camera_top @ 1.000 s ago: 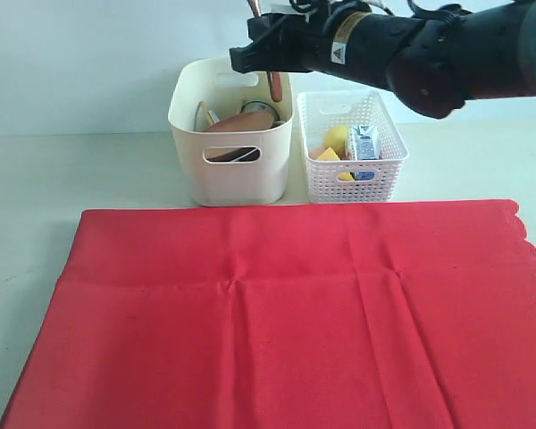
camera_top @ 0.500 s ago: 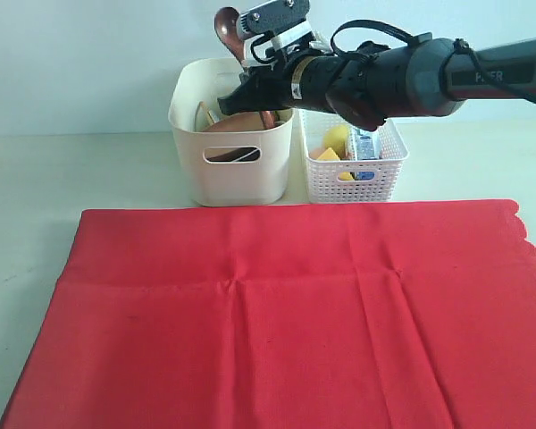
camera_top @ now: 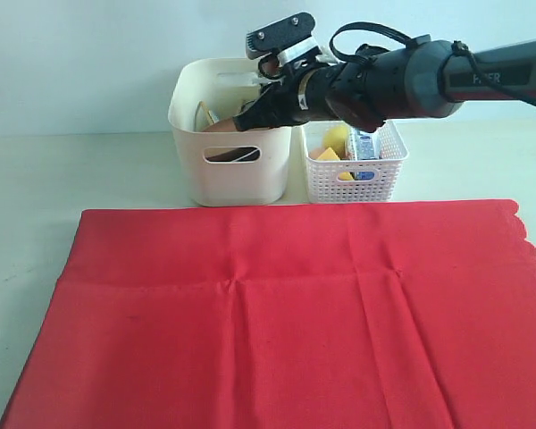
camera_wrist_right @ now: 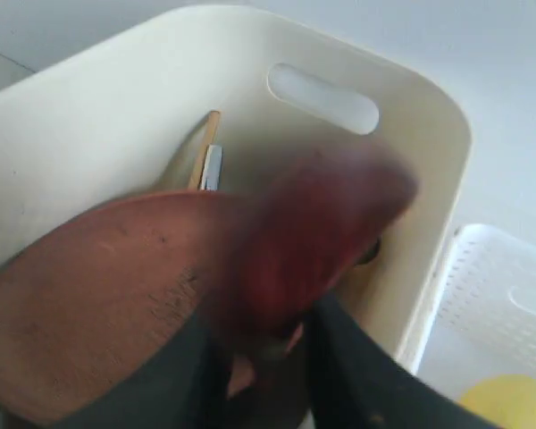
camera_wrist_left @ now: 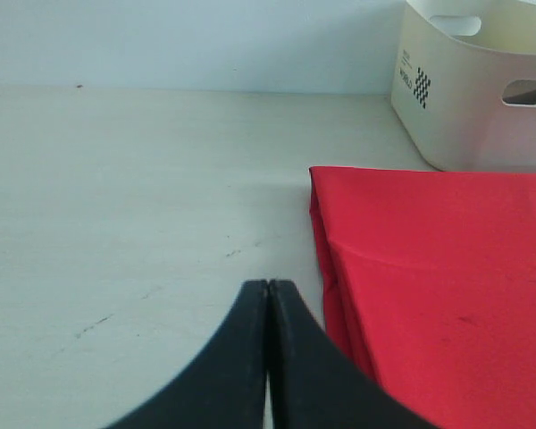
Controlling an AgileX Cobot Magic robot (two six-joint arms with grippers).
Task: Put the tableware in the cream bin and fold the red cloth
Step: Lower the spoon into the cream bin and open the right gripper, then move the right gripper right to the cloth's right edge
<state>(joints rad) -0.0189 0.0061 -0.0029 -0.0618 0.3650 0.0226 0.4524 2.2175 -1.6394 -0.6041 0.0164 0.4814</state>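
Cream bin — wooden plate inside

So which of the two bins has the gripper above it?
The tall cream bin with smooth walls, not the lower white basket with holes beside it.

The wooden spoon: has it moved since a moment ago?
Yes, downward. It stood high above the rim of the cream bin; now the wooden spoon is down at the bin's mouth, blurred in the right wrist view.
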